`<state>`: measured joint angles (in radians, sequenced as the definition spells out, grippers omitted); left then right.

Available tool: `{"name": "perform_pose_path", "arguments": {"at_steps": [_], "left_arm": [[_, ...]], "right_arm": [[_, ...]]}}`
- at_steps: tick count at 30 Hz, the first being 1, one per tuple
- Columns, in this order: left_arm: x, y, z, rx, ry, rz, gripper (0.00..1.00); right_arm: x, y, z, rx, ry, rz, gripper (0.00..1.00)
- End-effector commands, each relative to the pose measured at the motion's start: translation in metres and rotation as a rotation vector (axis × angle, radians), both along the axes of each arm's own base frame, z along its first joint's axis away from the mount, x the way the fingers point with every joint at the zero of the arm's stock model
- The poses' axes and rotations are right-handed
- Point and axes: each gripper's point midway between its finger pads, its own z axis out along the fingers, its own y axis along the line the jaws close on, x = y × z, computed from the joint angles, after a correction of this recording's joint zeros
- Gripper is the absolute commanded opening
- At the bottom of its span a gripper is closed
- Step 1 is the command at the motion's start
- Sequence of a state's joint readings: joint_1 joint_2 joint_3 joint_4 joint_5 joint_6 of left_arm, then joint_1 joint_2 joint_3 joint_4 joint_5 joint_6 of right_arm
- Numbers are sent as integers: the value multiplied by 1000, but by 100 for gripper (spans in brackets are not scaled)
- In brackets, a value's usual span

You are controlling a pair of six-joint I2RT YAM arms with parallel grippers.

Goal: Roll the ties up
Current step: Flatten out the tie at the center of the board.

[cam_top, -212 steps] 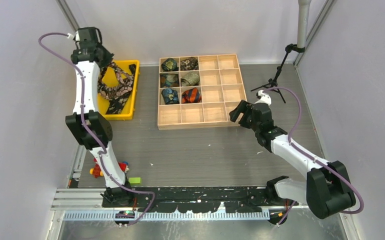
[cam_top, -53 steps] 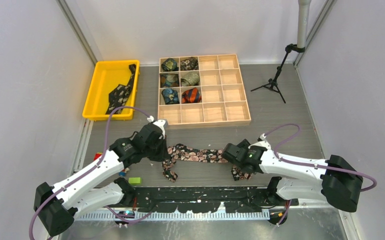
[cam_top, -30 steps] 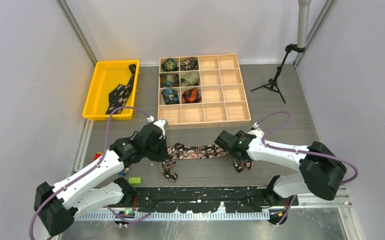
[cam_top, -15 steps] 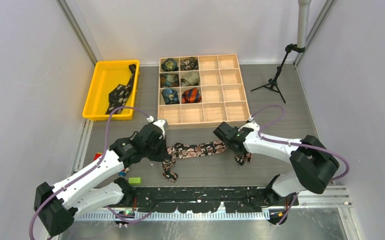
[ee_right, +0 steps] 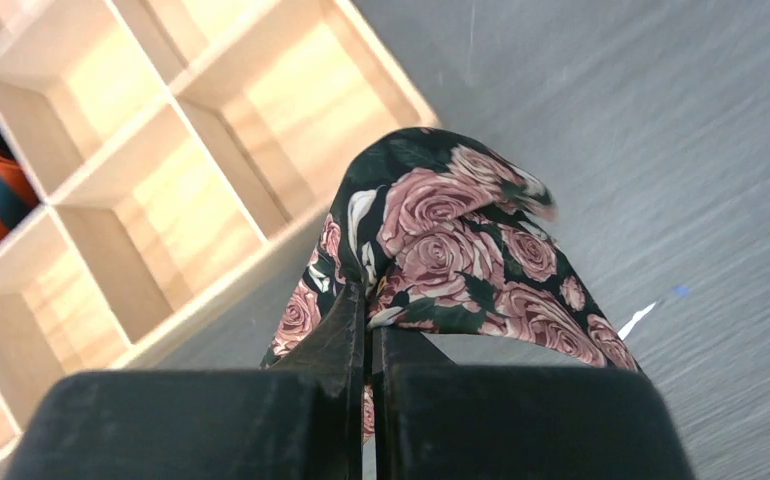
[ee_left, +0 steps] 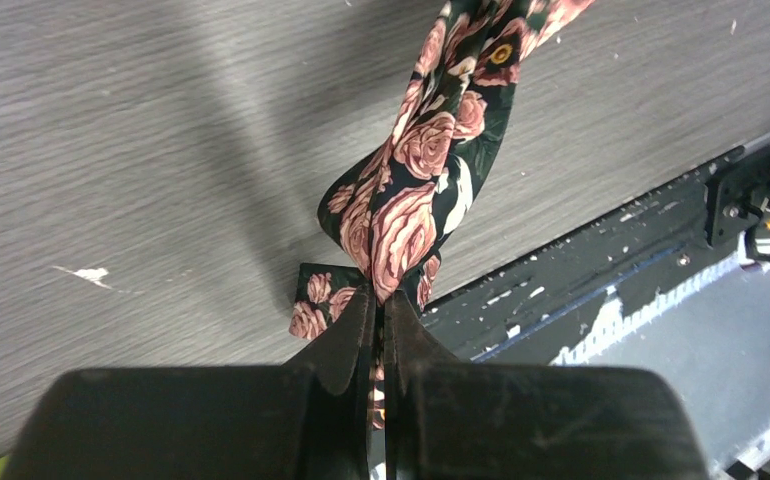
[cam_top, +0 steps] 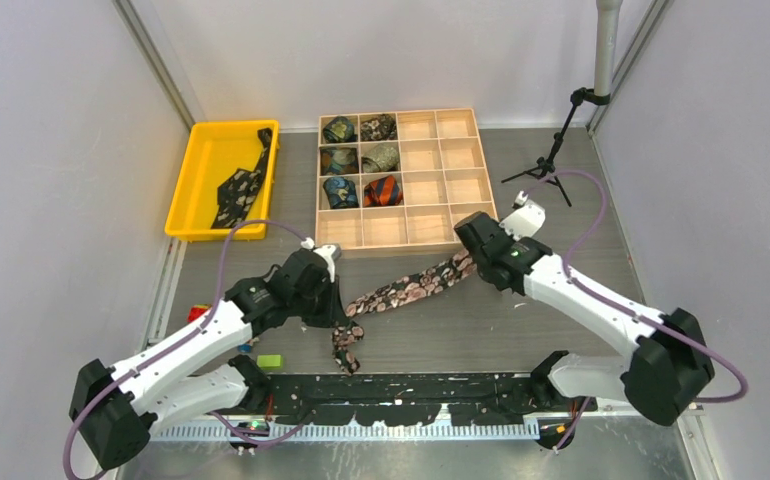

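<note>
A dark tie with pink roses point(cam_top: 406, 288) stretches slantwise over the grey table between my two grippers. My left gripper point(cam_top: 334, 312) is shut on it near one end, and the short tail point(cam_top: 346, 343) hangs down toward the front rail. In the left wrist view the fabric point(ee_left: 411, 205) is pinched between the black fingers point(ee_left: 346, 335). My right gripper point(cam_top: 473, 253) is shut on the other end, just below the wooden box's front right corner; the rose cloth point(ee_right: 451, 255) bunches over its fingers point(ee_right: 341, 330). A second dark tie point(cam_top: 239, 188) lies in the yellow bin.
A wooden grid box point(cam_top: 466, 216) holds several rolled ties point(cam_top: 361, 160) in its left cells. The yellow bin point(cam_top: 199, 175) sits at the back left. A small black tripod point(cam_top: 551, 160) stands at the back right. Small coloured toys point(cam_top: 269, 360) lie by the left arm's base.
My right gripper closed on the tie's right end and carried it back and to the right, toward the box corner. The tie now runs slantwise and tauter. The left gripper shifted slightly right.
</note>
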<state>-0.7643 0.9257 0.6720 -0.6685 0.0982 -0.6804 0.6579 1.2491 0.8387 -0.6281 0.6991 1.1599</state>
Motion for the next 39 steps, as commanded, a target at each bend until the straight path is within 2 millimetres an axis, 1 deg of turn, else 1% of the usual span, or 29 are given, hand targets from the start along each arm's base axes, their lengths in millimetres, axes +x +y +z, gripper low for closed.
{"name": "perform_pose_path", "arguments": {"at_steps": [1, 3, 4, 5, 6, 7, 8, 9, 10, 11, 13, 16, 19, 24, 25, 29, 32, 36, 37, 39], "left_arm": [[5, -27, 15, -119, 0, -49, 0], [7, -32, 15, -126, 3, -61, 0], [8, -33, 14, -123, 4, -65, 0], [8, -33, 12, -114, 11, -69, 0], [8, -33, 10, -106, 17, -74, 0], [7, -33, 7, -91, 28, -77, 0], [7, -32, 4, -80, 38, -80, 0], [6, -31, 1, -68, 46, -81, 0], [5, -29, -2, -56, 56, -81, 0], [4, -28, -5, -44, 63, -80, 0], [3, -23, -10, -16, 73, -71, 0], [3, -17, -13, 6, 73, -60, 0], [2, -15, -13, 19, 72, -54, 0], [3, -12, -14, 34, 75, -48, 0], [3, -12, -14, 35, 76, -48, 0], [2, -11, -12, 36, 77, -48, 0], [1, -9, -9, 39, 75, -43, 0], [1, -5, -5, 47, 65, -27, 0], [1, -3, -5, 54, 63, -22, 2], [3, 1, -3, 67, 53, -9, 8]], "right_arm": [[8, -41, 69, -263, -128, 25, 0], [6, -51, 76, -306, -146, 17, 0], [4, -54, 74, -308, -148, 9, 0], [2, -55, 68, -298, -143, -4, 1], [0, -55, 58, -278, -127, -12, 9], [-4, -55, 44, -244, -103, -29, 36], [-8, -53, 28, -198, -69, -40, 54], [-13, -50, 10, -153, -28, -50, 68], [-17, -45, -5, -102, 12, -55, 74], [-19, -39, -15, -60, 42, -55, 77], [-25, -29, -32, -6, 96, -41, 78], [-29, -22, -40, 23, 125, -21, 78], [-32, -21, -37, 45, 121, -11, 78], [-33, -17, -24, 117, 75, 2, 77], [-31, -17, -24, 135, 71, 2, 77], [-26, -27, -32, 210, 95, -19, 75], [-21, -37, -40, 272, 120, -35, 71], [-16, -58, -48, 339, 147, -81, 70], [-15, -63, -50, 352, 151, -93, 69], [-12, -75, -55, 373, 159, -115, 69]]}}
